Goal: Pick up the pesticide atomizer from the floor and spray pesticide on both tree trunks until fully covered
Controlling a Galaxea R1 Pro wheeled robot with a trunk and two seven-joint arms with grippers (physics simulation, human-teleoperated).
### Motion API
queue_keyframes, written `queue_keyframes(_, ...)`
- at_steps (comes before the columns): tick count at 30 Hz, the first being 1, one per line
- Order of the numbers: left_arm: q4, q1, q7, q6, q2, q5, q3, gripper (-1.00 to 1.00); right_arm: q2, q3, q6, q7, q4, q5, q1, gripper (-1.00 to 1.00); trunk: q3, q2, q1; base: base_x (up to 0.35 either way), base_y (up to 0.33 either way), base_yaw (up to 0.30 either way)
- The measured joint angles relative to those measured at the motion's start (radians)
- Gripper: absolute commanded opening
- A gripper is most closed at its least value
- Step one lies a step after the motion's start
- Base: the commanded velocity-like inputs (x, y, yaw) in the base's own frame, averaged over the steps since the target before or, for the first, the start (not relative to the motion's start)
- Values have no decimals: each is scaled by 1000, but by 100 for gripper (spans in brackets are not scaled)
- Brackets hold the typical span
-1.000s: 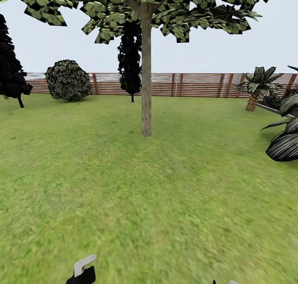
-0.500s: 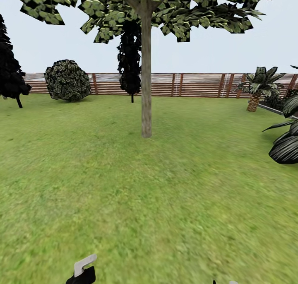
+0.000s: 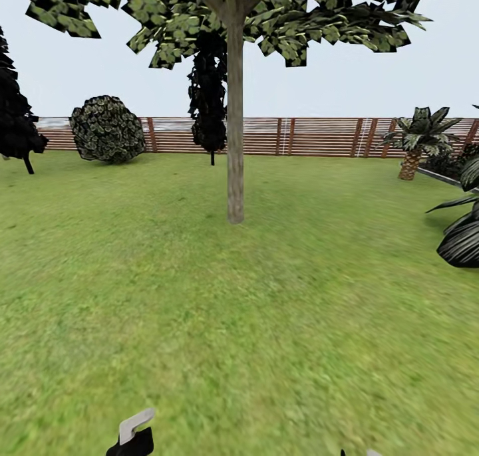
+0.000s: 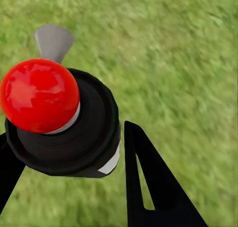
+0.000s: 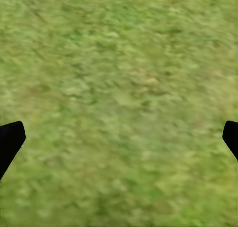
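Item: garden (image 3: pixel 199 296), grass lawn ringed by a slatted wooden fence (image 3: pixel 313 135).

Item: tree (image 3: pixel 234 17), leafy crown overhead, standing at twelve o'clock from the robot and well apart from it. Tree trunk (image 3: pixel 235 130) upright, bark grey-brown; no white specks of pesticide could be made out on it at that range.

Item: left end effector (image 4: pixel 79 152), clamped around the pesticide atomizer (image 4: pixel 59 117), which sat between its black fingers (image 4: pixel 153 187) over bare grass. The atomizer showed a dark round body, a red dome and a pale grey nozzle. In the head view a pale part of the end effector itself poked up at seven o'clock of the frame (image 3: pixel 135 426).

Item: right end effector (image 5: pixel 119 137), spread wide, nothing between the tips, grass beneath.

Other stock: round bush (image 3: pixel 108 129) at ten o'clock, dark conifer (image 3: pixel 209 90) behind the trunk, short palm (image 3: pixel 418 140) at two o'clock.

Risks, as judged: spraying from this far off would likely fall short and leave bark bare. A nozzle aimed off the trunk would waste spray on the lawn. One-sided spraying could leave the far side uncovered.
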Motion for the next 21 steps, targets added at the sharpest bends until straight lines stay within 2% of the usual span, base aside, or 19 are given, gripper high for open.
queue_keyframes(21,0,0,-1,1,-3,0,0,-100,1,6,0,0,-1,0,0,100,0,0,0,210,0,11)
